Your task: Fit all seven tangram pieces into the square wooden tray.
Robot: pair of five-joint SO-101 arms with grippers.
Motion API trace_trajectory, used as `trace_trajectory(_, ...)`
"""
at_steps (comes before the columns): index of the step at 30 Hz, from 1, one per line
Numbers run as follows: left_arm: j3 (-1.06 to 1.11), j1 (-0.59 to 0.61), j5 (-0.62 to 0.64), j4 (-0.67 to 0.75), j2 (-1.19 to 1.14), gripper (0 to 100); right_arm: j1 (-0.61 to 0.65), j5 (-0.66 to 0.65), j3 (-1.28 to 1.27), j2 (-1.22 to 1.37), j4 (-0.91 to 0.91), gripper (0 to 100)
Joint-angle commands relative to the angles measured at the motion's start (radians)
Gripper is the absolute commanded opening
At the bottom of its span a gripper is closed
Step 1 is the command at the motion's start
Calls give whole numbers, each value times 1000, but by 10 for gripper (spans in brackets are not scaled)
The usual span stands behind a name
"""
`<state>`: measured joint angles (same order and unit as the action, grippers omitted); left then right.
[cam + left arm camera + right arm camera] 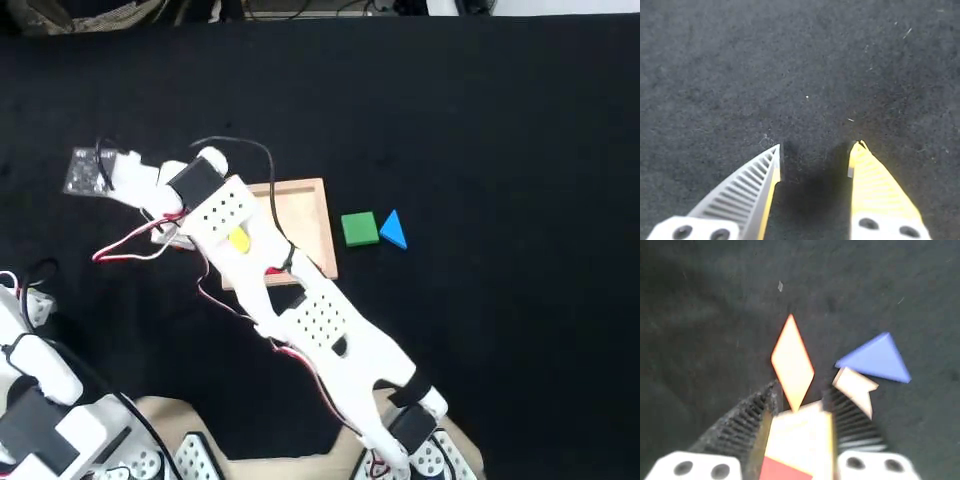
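L arm [35, 400] parked at near edge. L jaws spread over bare bench [800, 65], holding nothing; kept clear of the work, I'd say. R arm [300, 310] lies across tray [305, 210]. R jaws spread, near tip of orange parallelogram [792, 362] between them; I read that as lining up a pick. Beside tray, green square [359, 229] and blue triangle [394, 230] loose on bench, not yet fitted.

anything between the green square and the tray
Nothing visible: bare cloth separates the green square from the tray edge. The blue triangle sits on its far side. The right arm crosses over the tray itself.
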<state>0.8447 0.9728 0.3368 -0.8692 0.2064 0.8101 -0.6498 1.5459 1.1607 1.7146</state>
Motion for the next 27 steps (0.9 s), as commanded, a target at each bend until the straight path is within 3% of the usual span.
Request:
trace_trajectory(1,-16,-12,-9,-6,5,227,-26,-87,-33,1,-26,313)
trace_trajectory(7,-16,-38,-11,-6,5,227,28,-175,-1,44,40,262)
trace_trajectory(11,-16,-45,-11,-6,5,227,44,-184,-15,47,43,270)
trace_trajectory(16,-16,-45,-11,-6,5,227,46,-292,-64,108,29,270)
trace_trajectory(27,-16,-42,-12,-6,5,227,18,-304,-15,163,-89,269)
